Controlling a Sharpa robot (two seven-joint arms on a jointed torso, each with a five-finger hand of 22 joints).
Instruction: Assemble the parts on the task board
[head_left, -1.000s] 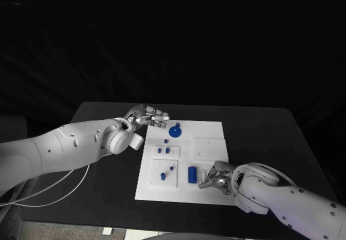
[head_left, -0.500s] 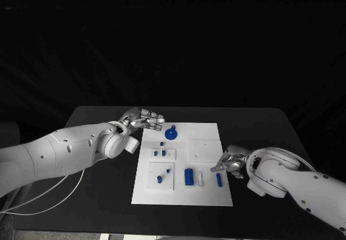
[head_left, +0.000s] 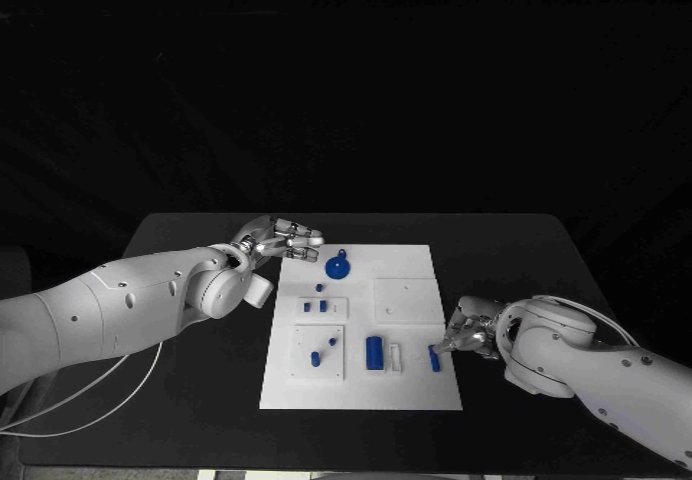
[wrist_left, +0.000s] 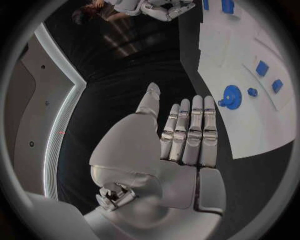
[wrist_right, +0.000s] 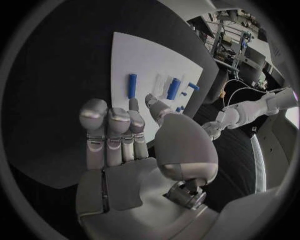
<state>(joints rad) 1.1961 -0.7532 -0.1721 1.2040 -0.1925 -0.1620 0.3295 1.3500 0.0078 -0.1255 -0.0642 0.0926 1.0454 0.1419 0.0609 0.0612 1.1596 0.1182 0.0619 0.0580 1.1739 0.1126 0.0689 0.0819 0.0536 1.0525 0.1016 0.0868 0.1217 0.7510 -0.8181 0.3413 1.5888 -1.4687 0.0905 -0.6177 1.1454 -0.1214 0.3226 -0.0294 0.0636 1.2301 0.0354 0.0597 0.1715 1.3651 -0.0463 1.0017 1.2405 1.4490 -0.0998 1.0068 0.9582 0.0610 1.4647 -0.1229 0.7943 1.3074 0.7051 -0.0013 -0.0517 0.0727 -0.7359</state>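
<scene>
The white task board (head_left: 361, 390) lies mid-table. On it are a round blue disc part (head_left: 338, 267) at the far end, a thick blue cylinder (head_left: 375, 351), a white slotted holder and a slim blue bar (head_left: 434, 357) near the right edge. My left hand (head_left: 281, 240) hovers at the board's far left corner, fingers straight and empty (wrist_left: 181, 135), close to the disc (wrist_left: 230, 96). My right hand (head_left: 464, 335) hovers over the board's right edge, beside the bar. In the right wrist view its fingers (wrist_right: 115, 135) hold nothing, with the bar (wrist_right: 132, 85) just beyond them.
Small blue pieces (head_left: 323, 304) stand in the raised white blocks on the board's left half, two more (head_left: 326, 349) lower down. A blank raised plate (head_left: 407, 298) sits at centre right. A white cable (head_left: 87, 400) trails off the table's left side.
My right hand has drawn back to the right, over the board's right edge. The slim blue bar now lies uncovered where the hand was. The left hand has barely moved.
</scene>
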